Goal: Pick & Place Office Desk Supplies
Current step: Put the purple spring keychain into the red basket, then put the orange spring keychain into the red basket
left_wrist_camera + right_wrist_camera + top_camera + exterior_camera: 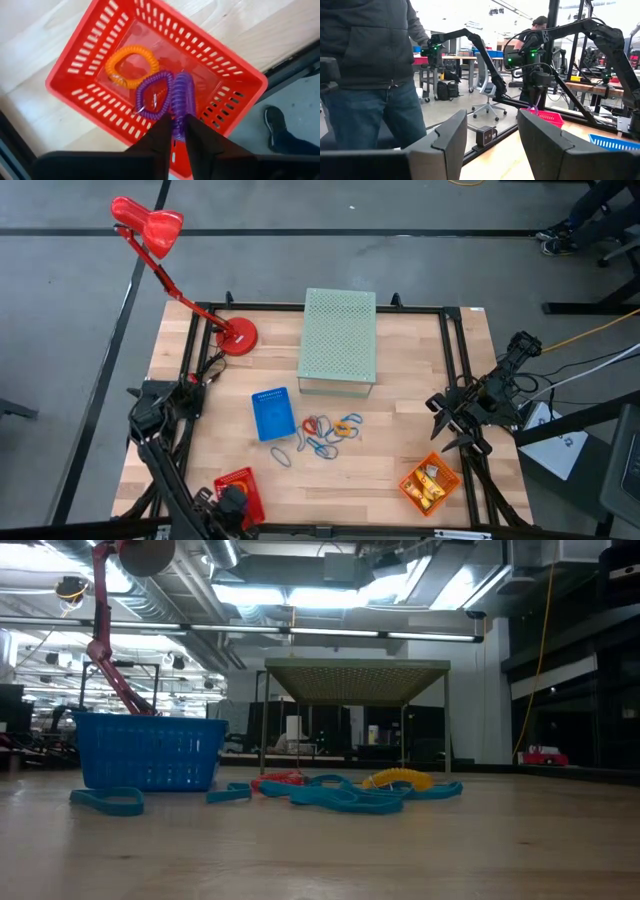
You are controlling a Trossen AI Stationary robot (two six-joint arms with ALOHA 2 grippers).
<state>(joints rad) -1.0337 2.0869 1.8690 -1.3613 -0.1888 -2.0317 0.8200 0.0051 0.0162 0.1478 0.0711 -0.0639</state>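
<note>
My left gripper hangs over the red mesh basket at the table's near left and is shut on a purple coil loop. An orange coil loop and a second purple coil loop lie on the basket's floor. More loops, blue, red and orange, lie loose on the table's middle, also in the low view. My right gripper waits open at the table's right edge, touching nothing. My left gripper pinches the purple coil loop at its upper end between its two fingertips, coming from above and pointing down. The loop hangs below the fingers into the red basket, squeezed long and narrow. Whether its lower end touches the basket floor, I cannot tell.
A blue mesh basket stands beside the loose loops, an orange mesh basket with yellow pieces at the near right. The pale green perforated box and a red desk lamp stand at the far side. A person stands beyond the table.
</note>
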